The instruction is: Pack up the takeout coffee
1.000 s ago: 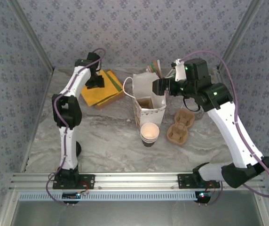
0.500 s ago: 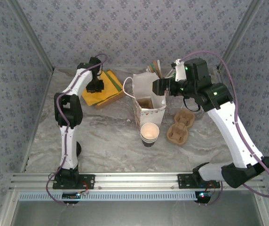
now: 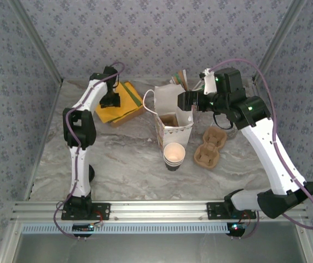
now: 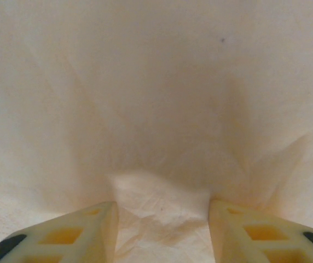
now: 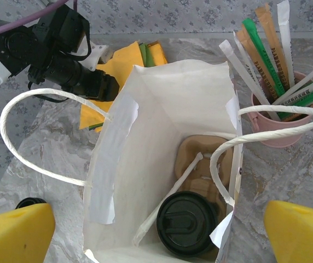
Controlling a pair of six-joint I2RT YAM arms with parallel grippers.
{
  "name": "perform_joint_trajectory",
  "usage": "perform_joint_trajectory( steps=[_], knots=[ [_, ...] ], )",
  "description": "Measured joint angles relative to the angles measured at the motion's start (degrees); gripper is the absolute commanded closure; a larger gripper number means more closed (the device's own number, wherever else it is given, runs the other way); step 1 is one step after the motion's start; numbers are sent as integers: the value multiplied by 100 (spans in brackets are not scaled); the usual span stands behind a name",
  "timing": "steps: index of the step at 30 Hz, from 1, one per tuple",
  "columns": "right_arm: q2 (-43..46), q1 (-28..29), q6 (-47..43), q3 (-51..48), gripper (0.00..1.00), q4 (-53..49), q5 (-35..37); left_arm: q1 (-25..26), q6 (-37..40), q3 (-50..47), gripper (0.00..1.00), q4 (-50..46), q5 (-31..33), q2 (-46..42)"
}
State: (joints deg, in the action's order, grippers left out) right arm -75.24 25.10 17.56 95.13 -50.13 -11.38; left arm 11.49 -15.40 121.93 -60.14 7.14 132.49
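Packing is only partway, I'd say. The bag (image 5: 167, 109) is standing open mid-table, already holding a carrier (image 5: 203, 159) with a lidded cup (image 5: 186, 222) in it. The coffee cup (image 3: 174, 155) is sitting on the table at the bag's 6 o'clock, just beside it, lidless and not packed yet. A spare carrier (image 3: 210, 147) is lying at the cup's 3 o'clock. The right gripper (image 5: 159, 219) is hovering over the bag mouth, fingers spread wide, carrying nothing. The left gripper (image 4: 162, 205) is pressing into the napkins (image 3: 121, 104) at the bag's 9 o'clock, fingers apart with paper puckering between them, not pinching it as far as I can see.
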Motion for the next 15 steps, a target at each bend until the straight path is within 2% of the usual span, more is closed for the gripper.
perform_joint_trajectory(
  steps=[3, 5, 7, 12, 15],
  knots=[
    [-7, 0, 0, -7, 0, 0, 0, -24, 17, 0, 38, 15, -2, 0],
    [-9, 0, 0, -9, 0, -2, 0, -26, 35, 0, 38, 15, -2, 0],
    [-9, 0, 0, -9, 0, -2, 0, -37, 35, 0, 43, 15, -4, 0],
    [-9, -11, 0, -11, 0, -2, 0, -50, 44, -72, 66, 85, -7, 0],
    [-9, -11, 0, -13, 0, 0, 0, -50, 35, -249, 72, 168, -22, 0]
  ],
)
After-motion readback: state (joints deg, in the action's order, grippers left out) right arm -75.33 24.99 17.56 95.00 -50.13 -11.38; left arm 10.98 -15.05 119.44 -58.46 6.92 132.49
